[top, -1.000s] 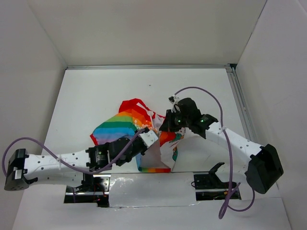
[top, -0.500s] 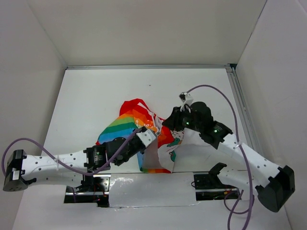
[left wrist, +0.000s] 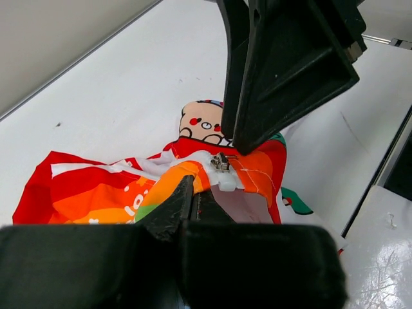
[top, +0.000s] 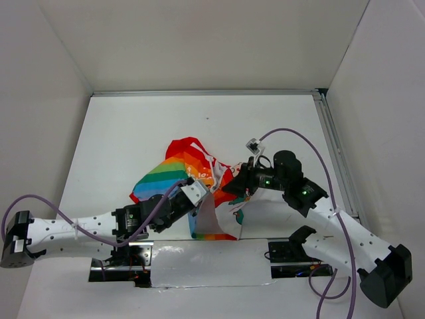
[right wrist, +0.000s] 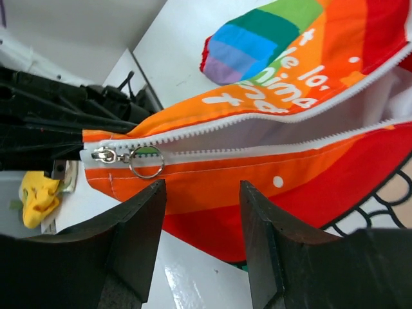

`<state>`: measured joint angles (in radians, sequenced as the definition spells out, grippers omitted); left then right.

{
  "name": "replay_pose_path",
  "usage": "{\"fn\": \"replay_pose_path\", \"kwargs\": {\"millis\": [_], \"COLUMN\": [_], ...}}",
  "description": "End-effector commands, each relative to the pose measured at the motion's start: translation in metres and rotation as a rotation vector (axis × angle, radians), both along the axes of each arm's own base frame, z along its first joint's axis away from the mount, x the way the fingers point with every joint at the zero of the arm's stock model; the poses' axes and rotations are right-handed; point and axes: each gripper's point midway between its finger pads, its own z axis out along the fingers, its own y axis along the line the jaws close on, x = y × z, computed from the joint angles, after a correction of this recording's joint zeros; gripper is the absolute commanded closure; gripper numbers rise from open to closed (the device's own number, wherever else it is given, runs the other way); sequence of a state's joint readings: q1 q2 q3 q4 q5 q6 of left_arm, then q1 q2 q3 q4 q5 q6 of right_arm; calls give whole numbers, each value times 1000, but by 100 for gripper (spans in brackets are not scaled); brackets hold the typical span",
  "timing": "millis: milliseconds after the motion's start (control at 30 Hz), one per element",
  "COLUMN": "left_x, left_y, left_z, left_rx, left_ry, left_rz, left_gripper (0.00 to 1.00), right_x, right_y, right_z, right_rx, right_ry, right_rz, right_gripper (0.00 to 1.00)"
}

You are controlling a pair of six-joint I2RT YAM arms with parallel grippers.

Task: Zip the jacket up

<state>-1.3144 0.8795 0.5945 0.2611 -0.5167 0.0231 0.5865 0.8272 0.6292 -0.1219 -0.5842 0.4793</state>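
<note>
Arms stretched low inward, left gripper pinched on jacket, right gripper parted, empty, beside zip pull.

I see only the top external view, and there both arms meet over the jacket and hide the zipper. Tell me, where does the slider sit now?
Observer: In the right wrist view the slider sits at the very end of the zipper. Beyond it the two rows of teeth lie apart on the jacket.
Operator: Do the right fingers hold its pull?
Observer: No. The right fingers stand apart with nothing between them, and the ring pull lies untouched beyond their tips.
Operator: And the left side?
Observer: In the left wrist view the left fingers are shut on the jacket's edge, close beside the slider.
</note>
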Motion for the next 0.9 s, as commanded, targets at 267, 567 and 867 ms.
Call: {"fn": "replay_pose_path", "kwargs": {"millis": [267, 567, 867], "left_x": [1, -9, -2], "left_y": [-16, -17, -16], "left_z": [9, 8, 3], "left_rx": [-83, -86, -63], "left_ry": [29, 32, 32], "left_rz": [-4, -66, -19], "left_gripper": [100, 100, 100], "right_x": [-21, -16, -35], "right_y": [30, 36, 41], "right_z": [6, 14, 30], "right_rx": [-1, -13, 57], "right_ry": [-195, -244, -295], "right_rz": [202, 192, 303], "right_gripper": [35, 42, 45]}}
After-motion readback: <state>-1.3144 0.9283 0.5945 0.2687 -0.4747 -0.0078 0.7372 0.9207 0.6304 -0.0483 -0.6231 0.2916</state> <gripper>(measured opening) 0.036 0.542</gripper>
